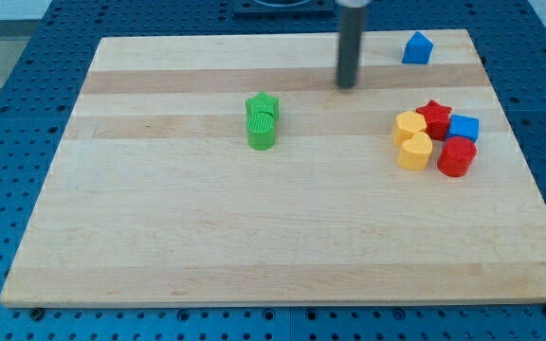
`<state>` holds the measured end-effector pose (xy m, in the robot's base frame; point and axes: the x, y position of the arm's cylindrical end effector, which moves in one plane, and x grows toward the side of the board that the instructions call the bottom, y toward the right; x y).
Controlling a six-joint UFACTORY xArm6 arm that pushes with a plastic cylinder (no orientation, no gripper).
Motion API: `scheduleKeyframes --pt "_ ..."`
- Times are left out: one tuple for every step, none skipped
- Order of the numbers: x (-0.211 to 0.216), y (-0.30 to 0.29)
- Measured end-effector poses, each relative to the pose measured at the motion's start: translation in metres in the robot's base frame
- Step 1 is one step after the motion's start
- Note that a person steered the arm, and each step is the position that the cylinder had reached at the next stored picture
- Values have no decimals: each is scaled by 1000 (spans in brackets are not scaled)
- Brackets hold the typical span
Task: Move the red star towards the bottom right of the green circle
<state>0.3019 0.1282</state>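
Note:
The red star (434,116) sits at the view's right in a tight cluster of blocks. The green circle (263,132) stands left of centre, touching a green star (263,106) just above it. My tip (348,85) is near the view's top, above and left of the red star and up and right of the green blocks, touching no block.
Around the red star lie two yellow blocks (409,126) (415,151), a blue cube (464,128) and a red cylinder (457,156). A blue pentagon-like block (417,48) sits near the wooden board's (159,237) top right edge.

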Motion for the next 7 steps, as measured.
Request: scheduleKeyframes --pt "1 116" --pt "28 214" --pt "44 217" --pt "67 205" --pt "88 184" --pt "89 141" --pt "84 82"
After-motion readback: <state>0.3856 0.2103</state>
